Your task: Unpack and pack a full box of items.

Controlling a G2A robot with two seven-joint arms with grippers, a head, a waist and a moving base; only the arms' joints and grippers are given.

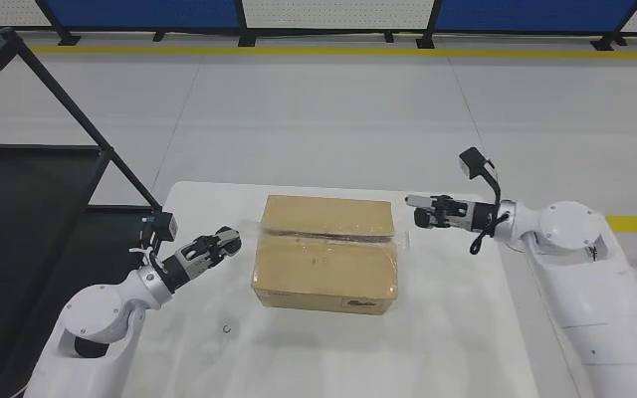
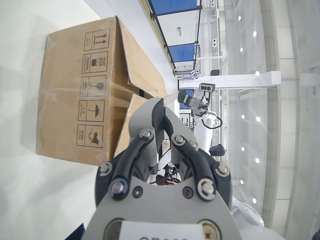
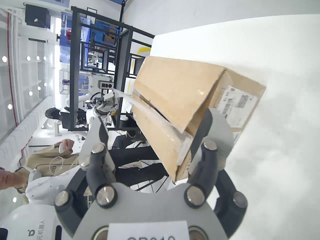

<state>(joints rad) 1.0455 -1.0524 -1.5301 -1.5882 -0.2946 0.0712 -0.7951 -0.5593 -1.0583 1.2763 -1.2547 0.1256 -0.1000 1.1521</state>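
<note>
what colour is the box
Brown cardboard box, black symbols on one end; clearest in the left wrist view.

The box (image 1: 323, 254) is plain tan cardboard, with a glossy clear tape strip (image 1: 328, 235) along its top seam. One end carries a column of black-outlined symbols (image 2: 93, 88); the other a white label (image 3: 236, 102) with black barcode print. The counter (image 1: 448, 338) is white. The left gripper (image 2: 159, 104) has pale grey fingers (image 2: 142, 118) with black ribbed pads (image 2: 157, 116).

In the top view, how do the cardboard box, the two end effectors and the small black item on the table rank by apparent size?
1. cardboard box, clearly largest.
2. left end effector and right end effector: about alike, so unranked.
3. small black item, smallest.
</note>
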